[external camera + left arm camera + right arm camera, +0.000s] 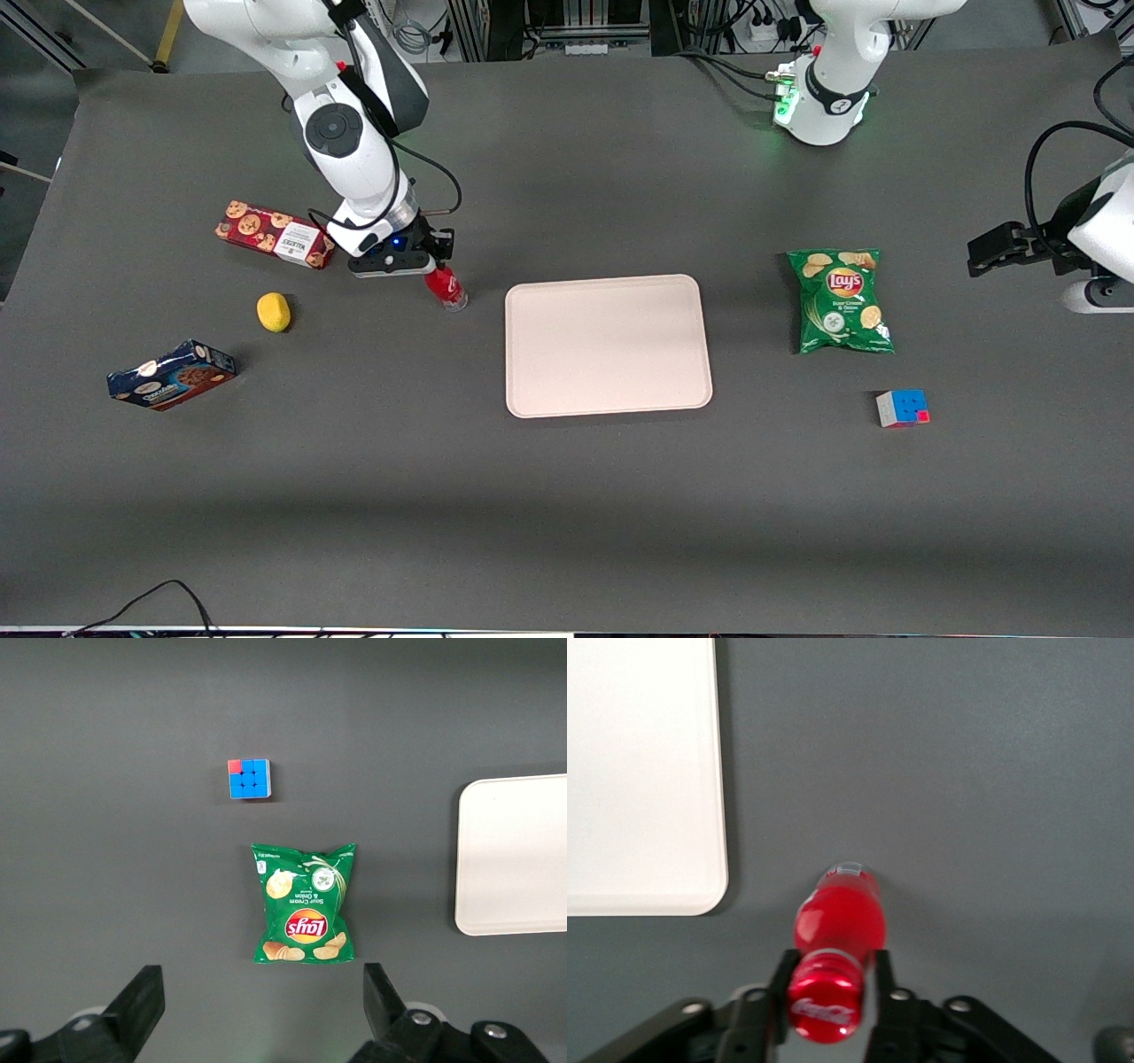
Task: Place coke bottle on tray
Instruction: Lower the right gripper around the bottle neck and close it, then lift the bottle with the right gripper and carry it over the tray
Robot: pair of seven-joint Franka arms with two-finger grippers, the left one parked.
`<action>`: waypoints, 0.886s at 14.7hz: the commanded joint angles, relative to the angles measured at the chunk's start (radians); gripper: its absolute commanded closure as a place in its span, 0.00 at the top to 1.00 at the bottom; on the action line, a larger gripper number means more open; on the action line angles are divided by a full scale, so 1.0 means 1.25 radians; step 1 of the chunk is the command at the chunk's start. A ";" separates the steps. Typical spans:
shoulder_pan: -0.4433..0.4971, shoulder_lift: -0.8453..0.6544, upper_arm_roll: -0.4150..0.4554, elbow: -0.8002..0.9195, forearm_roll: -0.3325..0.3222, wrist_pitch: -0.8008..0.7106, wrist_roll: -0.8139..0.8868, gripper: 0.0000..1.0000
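Observation:
The coke bottle [447, 290] is a small red bottle with a red cap and a clear base. It stands slightly tilted on the dark table beside the tray [607, 346], toward the working arm's end. My right gripper [433, 266] is right above it, its fingers half open and closing around the bottle's cap. In the right wrist view the gripper [833, 958] has a finger on each side of the bottle [840, 917], with the red cap between them. The tray's rounded corner [647, 788] lies a short gap away from the bottle. The tray holds nothing and also shows in the left wrist view [523, 859].
Toward the working arm's end lie a red cookie box [275, 234], a yellow lemon [274, 312] and a blue chocolate box [172, 375]. Toward the parked arm's end lie a green Lay's chip bag [840, 301] and a colour cube [902, 408].

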 commanded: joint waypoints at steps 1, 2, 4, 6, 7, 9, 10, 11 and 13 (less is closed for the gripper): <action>0.008 0.005 -0.001 0.006 0.018 0.012 0.012 0.07; 0.008 0.003 -0.001 0.007 0.018 0.011 0.012 0.00; 0.008 -0.014 -0.001 0.020 0.017 0.001 0.011 0.00; 0.006 -0.057 -0.002 0.060 0.017 -0.085 0.007 0.00; 0.006 -0.072 -0.006 0.102 0.017 -0.162 0.005 0.00; 0.004 -0.083 -0.014 0.219 0.017 -0.330 0.002 0.00; 0.003 -0.082 -0.016 0.283 0.017 -0.409 0.002 0.00; 0.003 -0.077 -0.016 0.348 0.017 -0.477 0.008 0.00; 0.006 -0.062 -0.016 0.465 0.017 -0.569 0.012 0.00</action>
